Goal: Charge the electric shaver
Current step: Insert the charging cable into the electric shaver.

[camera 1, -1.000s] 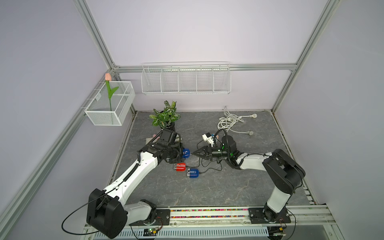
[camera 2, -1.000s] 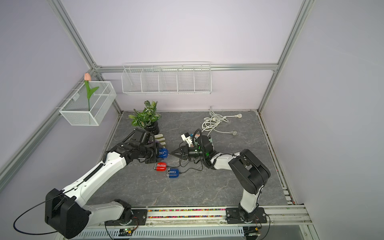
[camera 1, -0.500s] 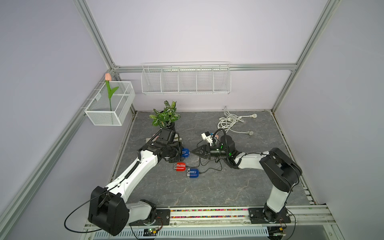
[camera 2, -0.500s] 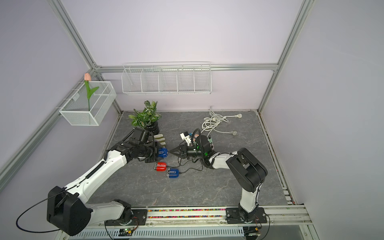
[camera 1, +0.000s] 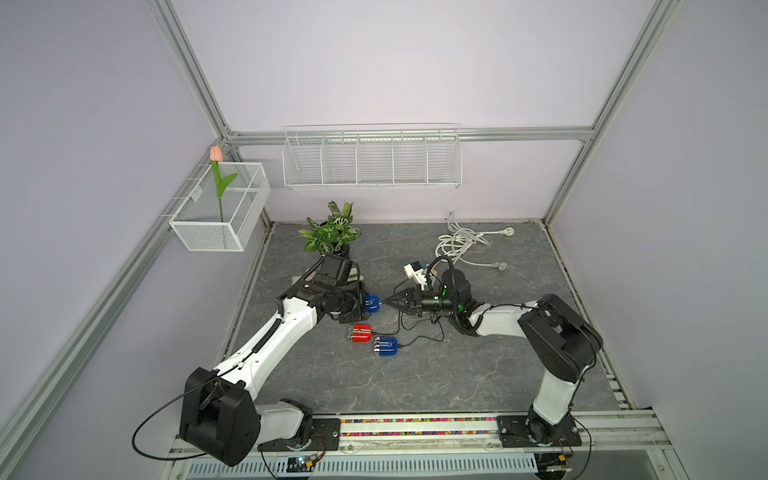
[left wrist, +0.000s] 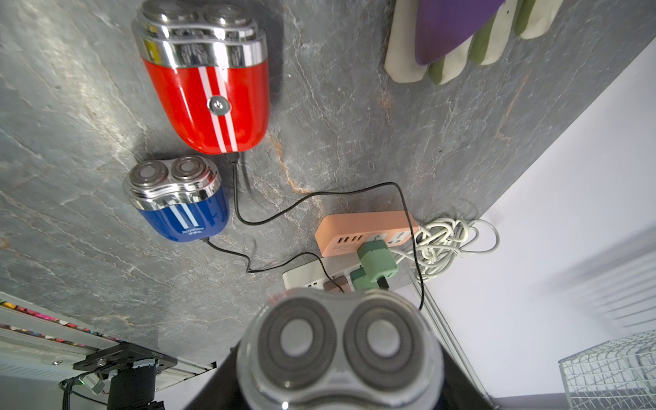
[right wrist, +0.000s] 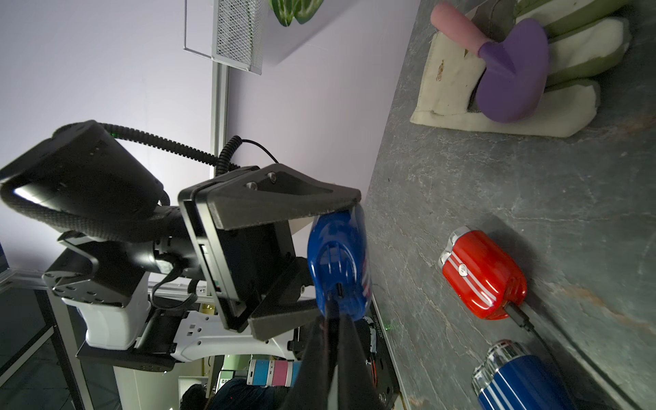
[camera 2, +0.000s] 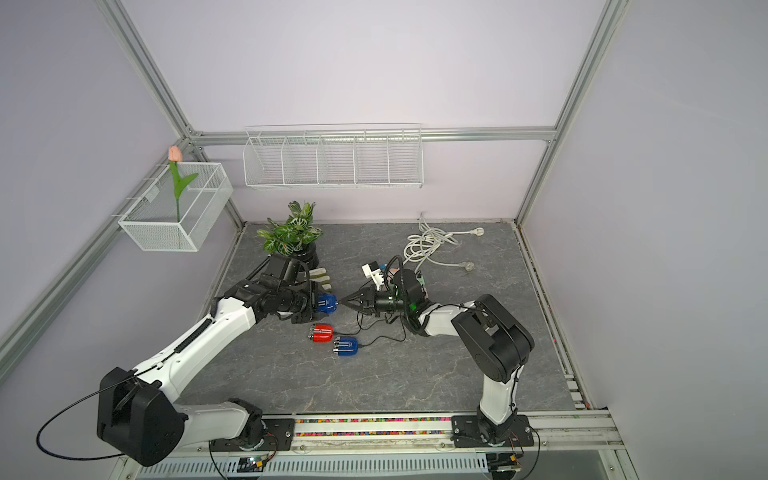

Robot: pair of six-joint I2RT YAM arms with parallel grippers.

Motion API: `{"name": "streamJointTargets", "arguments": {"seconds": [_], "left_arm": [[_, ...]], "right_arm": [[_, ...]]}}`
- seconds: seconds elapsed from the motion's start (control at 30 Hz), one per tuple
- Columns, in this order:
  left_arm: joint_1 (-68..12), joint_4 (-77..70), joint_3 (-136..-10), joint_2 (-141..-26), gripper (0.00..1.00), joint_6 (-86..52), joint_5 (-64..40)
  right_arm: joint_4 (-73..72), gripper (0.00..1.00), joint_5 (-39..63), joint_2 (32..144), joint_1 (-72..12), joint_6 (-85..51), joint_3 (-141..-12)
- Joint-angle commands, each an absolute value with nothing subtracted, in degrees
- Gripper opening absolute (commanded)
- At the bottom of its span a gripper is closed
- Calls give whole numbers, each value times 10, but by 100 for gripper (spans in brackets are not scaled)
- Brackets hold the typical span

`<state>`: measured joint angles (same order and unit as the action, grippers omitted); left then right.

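A purple trowel lies on a glove near a plant.

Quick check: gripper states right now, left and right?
Left gripper: closed on a blue shaver.
Right gripper: shut, tips at that shaver's base; whether anything is pinched between them cannot be told.

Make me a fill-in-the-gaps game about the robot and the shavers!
1. The left hand holds a shaver coloured ____.
2. On the table, a blue shaver lies beside a ____ one.
3. The purple trowel rests on a ____.
4. The tulip stands in a wire ____.
Missing words: blue; red; glove; basket.
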<state>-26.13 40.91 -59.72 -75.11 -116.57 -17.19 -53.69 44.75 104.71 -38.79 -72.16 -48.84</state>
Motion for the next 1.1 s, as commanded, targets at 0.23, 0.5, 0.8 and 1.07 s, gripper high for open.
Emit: {"name": "streamJointTargets", "arguments": {"seconds": [0.23,0.5,0.8,1.07], "left_arm": [[-256,383,-622,-762,0,-1294,-243],[-247,362,-616,-774,0,-1292,-250],[-237,358,-632,-796,0,-1267,-273],[-236,377,-632,-797,0,-1252,-279]], "right_arm": [[-546,7,449,1057,-373,-710,-490],[-542,7,450,1045,-378,-715,-486],[-530,7,443,1032,-376,-701,-470],[-487,7,432,1010,-375,-682,-500]]}}
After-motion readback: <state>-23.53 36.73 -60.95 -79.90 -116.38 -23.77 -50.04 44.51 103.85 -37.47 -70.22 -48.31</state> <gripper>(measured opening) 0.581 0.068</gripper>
